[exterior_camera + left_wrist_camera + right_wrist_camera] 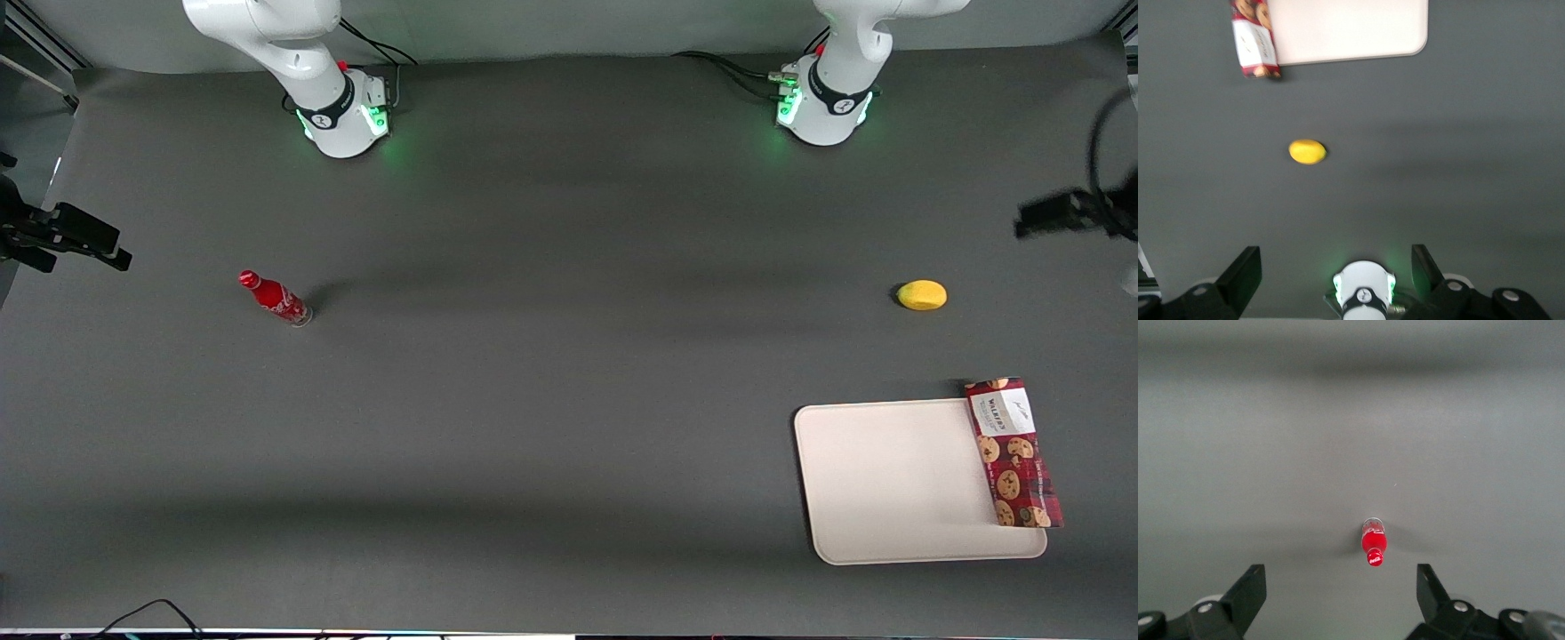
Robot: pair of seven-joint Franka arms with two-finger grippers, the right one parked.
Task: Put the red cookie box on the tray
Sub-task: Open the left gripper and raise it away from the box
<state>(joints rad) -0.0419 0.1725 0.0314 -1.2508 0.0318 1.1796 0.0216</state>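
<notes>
Dark grey surface (569, 400) carries a small red bottle (275, 298) toward the parked arm's end, its script unreadable. A yellow lemon-like fruit (922, 295) sits toward the working arm's end. Nearer the front camera lies the tray (898, 480), the red cookie box (1013, 452) resting along its edge, partly overlapping; its white label reads "WALKERS". The wrist view shows the end effector (1337, 270), fingers spread wide, high above the surface.

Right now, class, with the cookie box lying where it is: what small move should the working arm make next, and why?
Probably move the end effector, open and empty high above the table, toward the red cookie box. The box lies along the tray edge, partly overlapping the rim, not properly on it. The yellow fruit lies farther from the front camera than the box.
</notes>
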